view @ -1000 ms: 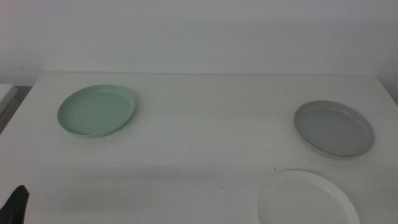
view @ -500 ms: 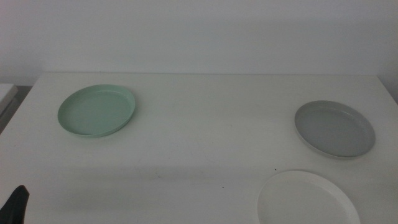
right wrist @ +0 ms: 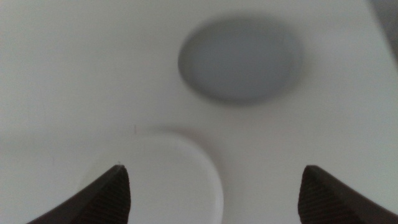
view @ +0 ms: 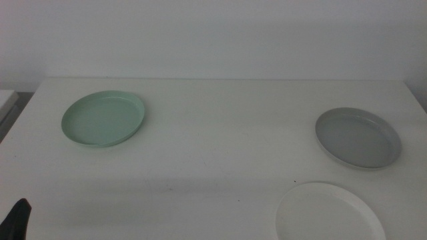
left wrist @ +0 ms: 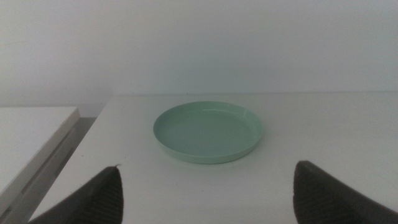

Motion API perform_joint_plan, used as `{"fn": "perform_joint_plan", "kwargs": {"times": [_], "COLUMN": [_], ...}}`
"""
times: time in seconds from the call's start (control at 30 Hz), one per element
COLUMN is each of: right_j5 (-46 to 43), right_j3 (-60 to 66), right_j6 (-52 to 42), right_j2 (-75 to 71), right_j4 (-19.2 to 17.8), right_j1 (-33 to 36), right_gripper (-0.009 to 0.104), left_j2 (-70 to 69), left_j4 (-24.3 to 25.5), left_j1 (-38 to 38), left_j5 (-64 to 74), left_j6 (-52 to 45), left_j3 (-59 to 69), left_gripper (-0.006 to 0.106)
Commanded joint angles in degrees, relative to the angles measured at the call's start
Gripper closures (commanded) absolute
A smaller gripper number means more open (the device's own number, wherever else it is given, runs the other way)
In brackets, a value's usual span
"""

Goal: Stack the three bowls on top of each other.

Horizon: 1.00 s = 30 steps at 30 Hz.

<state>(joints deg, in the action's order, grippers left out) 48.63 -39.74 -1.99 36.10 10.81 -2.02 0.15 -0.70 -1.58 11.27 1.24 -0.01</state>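
Observation:
The mint green bowl (view: 103,119) sits at the table's far left. The grey bowl (view: 358,138) sits at the right, and the white bowl (view: 330,212) lies in front of it at the near right edge. All three stand apart. My left gripper (view: 17,219) shows only as a dark tip at the bottom left corner. In the left wrist view it (left wrist: 208,168) is open and empty, with the mint bowl (left wrist: 207,131) ahead of it. My right gripper (right wrist: 212,169) is open and empty above the white bowl (right wrist: 171,183), with the grey bowl (right wrist: 239,59) beyond.
The white table (view: 220,143) ends at a pale wall at the back. A lower white surface (left wrist: 31,134) adjoins the table's left edge, with a dark gap between them.

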Motion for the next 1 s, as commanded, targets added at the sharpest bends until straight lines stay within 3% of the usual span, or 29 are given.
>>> {"fn": "perform_joint_plan", "kwargs": {"times": [0.0, 0.5, 0.73, 0.97], "right_j5": [9.32, 12.70, 19.37, 10.51], "right_j3": [-5.17, -8.69, -8.69, -1.86], "right_j6": [-1.28, -0.85, -0.60, -0.46], "right_j2": [5.58, 14.64, 21.80, 32.19], "right_j4": [-0.14, 2.98, 2.50, 1.73], "right_j1": [-0.21, -0.21, -0.21, -0.08], "right_gripper": [0.002, 0.002, 0.002, 0.002], "left_j2": [-0.15, -0.15, -0.15, -0.15], "left_j4": [-0.12, -0.12, -0.12, -0.12], "left_j1": [-0.20, -0.20, -0.20, -0.20], "left_j5": [-0.84, -0.84, -0.84, -0.84], "left_j6": [0.31, 0.31, 0.31, 0.31], "left_j3": [0.01, 0.01, 0.01, 0.01], "left_gripper": [0.007, 0.007, 0.007, 0.007]}}
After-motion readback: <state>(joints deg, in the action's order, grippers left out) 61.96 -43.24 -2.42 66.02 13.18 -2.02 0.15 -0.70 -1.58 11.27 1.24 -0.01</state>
